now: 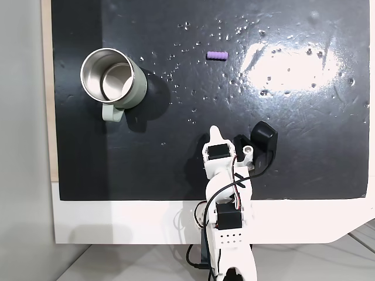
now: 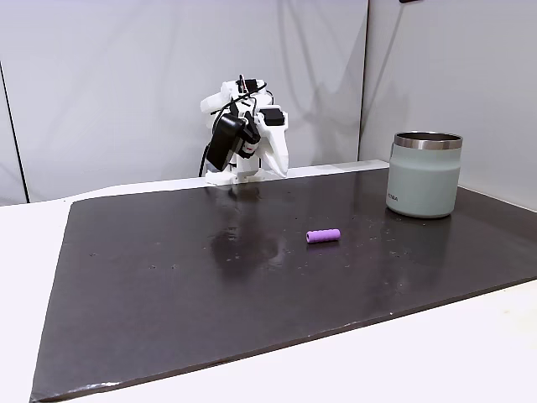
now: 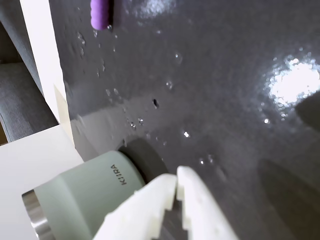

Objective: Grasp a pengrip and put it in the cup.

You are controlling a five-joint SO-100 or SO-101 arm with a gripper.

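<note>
You have wide bare black mat (image 1: 304,117) all around the pengrip (image 1: 216,56), the cup (image 1: 114,82) standing well apart at the left in a fixed view, nothing between arm and pengrip.

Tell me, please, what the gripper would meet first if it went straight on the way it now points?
Probably the bare black mat. In the wrist view the gripper, jaws shut, points across open mat; the cup sits left of that line and the pengrip far ahead, also left. Depth is unclear, so this is a guess.
</note>
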